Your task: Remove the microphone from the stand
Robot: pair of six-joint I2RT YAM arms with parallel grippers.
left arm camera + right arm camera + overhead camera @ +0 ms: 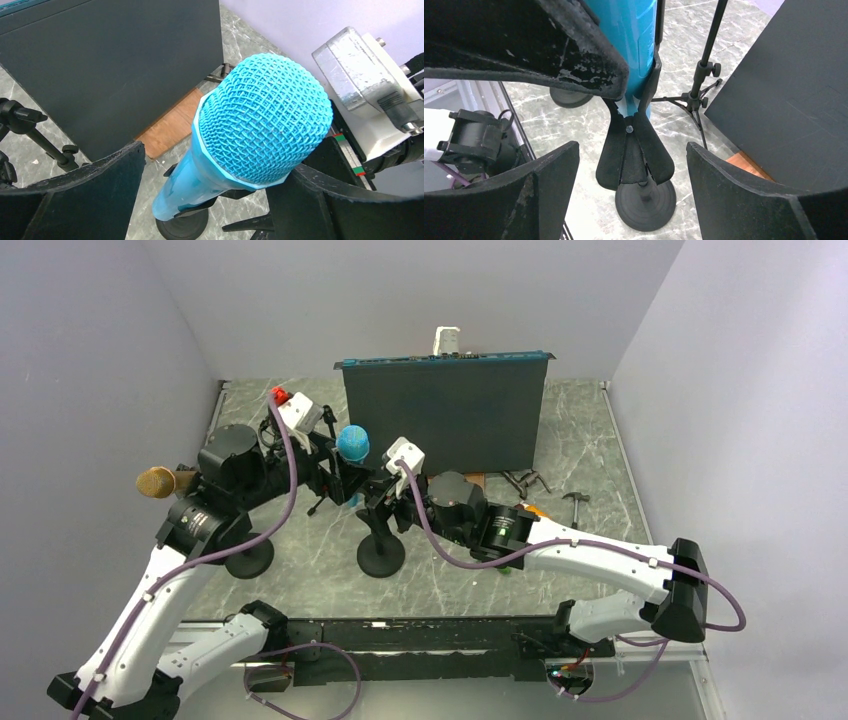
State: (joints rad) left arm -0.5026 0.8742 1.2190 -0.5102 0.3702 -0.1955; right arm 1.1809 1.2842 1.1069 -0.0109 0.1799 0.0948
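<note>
Jaws on the left gripper (216,167) stand apart, one finger (85,200) at the lower left of its wrist view and the other at the lower right. The blue mic (260,120) rises between them. A gap shows between the lower-left finger and the mic's body; on the other side the head hides any contact.

Jaws on the right gripper (631,147) are apart too, with fingers at the lower left and lower right of its wrist view. The clip (634,155) of the stand (381,540) sits between them, touching neither. A worn black finger (524,50), seemingly the left gripper's, crosses the upper left of that view in front of the mic's body.

The mic is in the stand. Its body sits tilted in the clip, and its mesh head points up at the left wrist camera. Below the clip the round base (645,202) rests on the grey marbled counter (679,30).

In the top view both grippers meet at the mic, left of centre. Further left is a second stand (250,558) holding a gold mic (155,482).

Beyond the mic are a thin black tripod (696,92) and a wood piece (170,125) lying flat on the counter. An upright dark board (445,415) fills the upper centre, with the wood piece at its foot.
</note>
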